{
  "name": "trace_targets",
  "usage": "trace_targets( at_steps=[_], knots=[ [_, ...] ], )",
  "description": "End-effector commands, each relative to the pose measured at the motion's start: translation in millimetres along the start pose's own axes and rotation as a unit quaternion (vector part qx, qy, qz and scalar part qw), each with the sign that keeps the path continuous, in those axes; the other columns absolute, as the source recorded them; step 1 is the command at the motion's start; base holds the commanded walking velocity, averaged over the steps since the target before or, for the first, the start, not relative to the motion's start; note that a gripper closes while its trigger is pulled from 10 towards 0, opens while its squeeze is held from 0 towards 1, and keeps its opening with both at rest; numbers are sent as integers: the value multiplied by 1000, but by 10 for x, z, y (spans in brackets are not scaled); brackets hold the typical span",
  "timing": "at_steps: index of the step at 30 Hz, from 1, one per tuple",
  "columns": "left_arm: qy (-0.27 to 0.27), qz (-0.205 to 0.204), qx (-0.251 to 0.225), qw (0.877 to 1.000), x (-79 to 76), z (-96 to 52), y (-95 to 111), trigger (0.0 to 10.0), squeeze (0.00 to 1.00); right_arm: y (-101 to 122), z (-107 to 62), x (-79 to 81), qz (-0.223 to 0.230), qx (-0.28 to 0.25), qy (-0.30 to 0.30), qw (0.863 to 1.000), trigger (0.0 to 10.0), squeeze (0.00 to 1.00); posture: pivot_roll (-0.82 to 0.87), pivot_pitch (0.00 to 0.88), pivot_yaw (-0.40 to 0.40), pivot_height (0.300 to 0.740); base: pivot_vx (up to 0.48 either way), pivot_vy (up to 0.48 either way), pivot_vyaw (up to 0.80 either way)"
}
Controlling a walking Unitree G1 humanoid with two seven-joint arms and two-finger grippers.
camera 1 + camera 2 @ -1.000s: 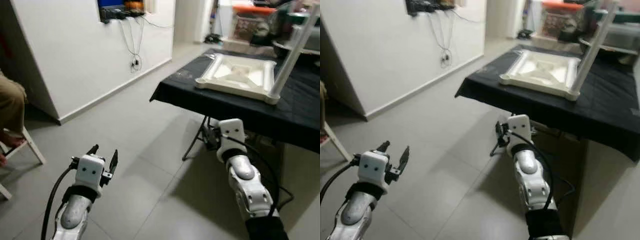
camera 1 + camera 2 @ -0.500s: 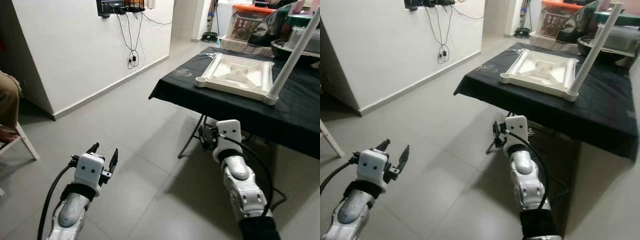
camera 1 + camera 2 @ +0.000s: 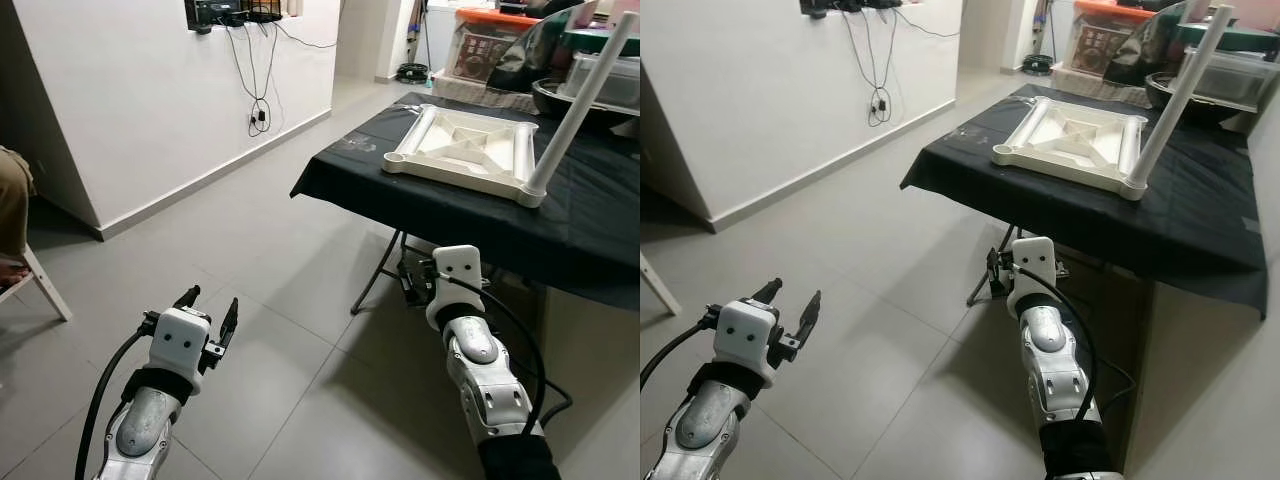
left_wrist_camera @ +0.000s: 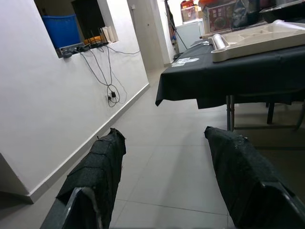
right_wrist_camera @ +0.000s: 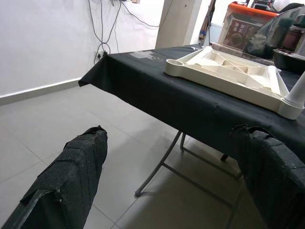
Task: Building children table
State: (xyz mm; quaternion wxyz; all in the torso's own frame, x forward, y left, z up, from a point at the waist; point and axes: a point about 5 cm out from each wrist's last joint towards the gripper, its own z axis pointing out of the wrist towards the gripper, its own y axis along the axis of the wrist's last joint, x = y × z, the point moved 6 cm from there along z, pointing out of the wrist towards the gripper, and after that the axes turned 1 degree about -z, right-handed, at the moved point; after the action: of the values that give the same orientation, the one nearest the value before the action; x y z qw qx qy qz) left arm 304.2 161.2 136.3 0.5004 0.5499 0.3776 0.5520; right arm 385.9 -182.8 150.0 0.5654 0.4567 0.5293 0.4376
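Note:
An upside-down white children's table top [image 3: 460,150] lies on a table covered in black cloth [image 3: 600,230]. One white leg [image 3: 583,105] stands up from its near right corner. My left gripper [image 3: 211,300] hangs open over the tiled floor at the lower left, far from the table, with nothing between its fingers [image 4: 97,167]. Just below the black table's front edge, my right gripper [image 3: 412,282] points at the cloth. In the right wrist view its fingers [image 5: 76,167] stand wide apart and empty, and the table top [image 5: 224,76] lies ahead, higher up.
The black table rests on folding metal legs [image 3: 375,280]. Cables [image 3: 258,100] hang on the white wall to the left. A person's leg [image 3: 12,215] and a white chair leg [image 3: 45,285] show at the left edge. Storage boxes [image 3: 490,40] stand behind the table.
The whole picture has shifted a little, so the camera moved. Both arms have moved and turned a little and both grippers stay open.

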Motion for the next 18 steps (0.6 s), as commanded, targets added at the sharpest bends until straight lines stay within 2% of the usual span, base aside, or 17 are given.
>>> trace_targets(
  at_steps=[1, 3, 4, 7, 8, 9, 11, 14, 18],
  knots=[
    [-7, -8, -5, 1000, -31, -5, 16, 10000, 0, -49, 13, -57, -3, 9, -6, 1000, 10000, 0, -49, 0, -75, 740, 0, 0, 0],
    [-8, -7, -5, 1000, -37, -7, 15, 10000, 0, -96, 19, -71, -14, 21, -7, 1000, 10000, 0, -49, 0, -75, 740, 0, 0, 0],
    [-9, -7, -5, 1000, -44, -15, 10, 10000, 0, -203, 32, -110, -31, 45, -9, 998, 10000, 0, -48, 0, -77, 730, 0, 0, 0],
    [-10, -6, -5, 1000, -45, -18, 9, 10000, 0, -227, 35, -121, -34, 50, -9, 998, 10000, 0, -48, 0, -77, 725, 0, 0, 0],
    [-9, -5, -4, 1000, -41, -27, 3, 10000, 0, -242, 42, -147, -59, 51, -10, 997, 10000, 0, -47, 0, -78, 720, 0, 0, 0],
    [-9, -5, -4, 1000, -41, -27, 3, 10000, 0, -242, 42, -147, -59, 51, -10, 997, 10000, 0, -47, 0, -78, 720, 0, 0, 0],
    [-7, -2, -1, 1000, -14, -45, -12, 10000, 0, -281, 59, -212, -108, 59, -12, 992, 10000, 0, -47, 0, -82, 710, 0, 0, 0],
    [-6, -1, -1, 1000, -3, -51, -16, 10000, 0, -296, 65, -237, -122, 62, -13, 990, 10000, 0, -47, 0, -82, 705, 0, 0, 0],
    [-5, 1, 0, 1000, 9, -58, -19, 10000, 0, -453, 54, -265, -147, 100, -2, 984, 10000, 0, -48, 0, -83, 695, 0, 0, 0]
  ],
)
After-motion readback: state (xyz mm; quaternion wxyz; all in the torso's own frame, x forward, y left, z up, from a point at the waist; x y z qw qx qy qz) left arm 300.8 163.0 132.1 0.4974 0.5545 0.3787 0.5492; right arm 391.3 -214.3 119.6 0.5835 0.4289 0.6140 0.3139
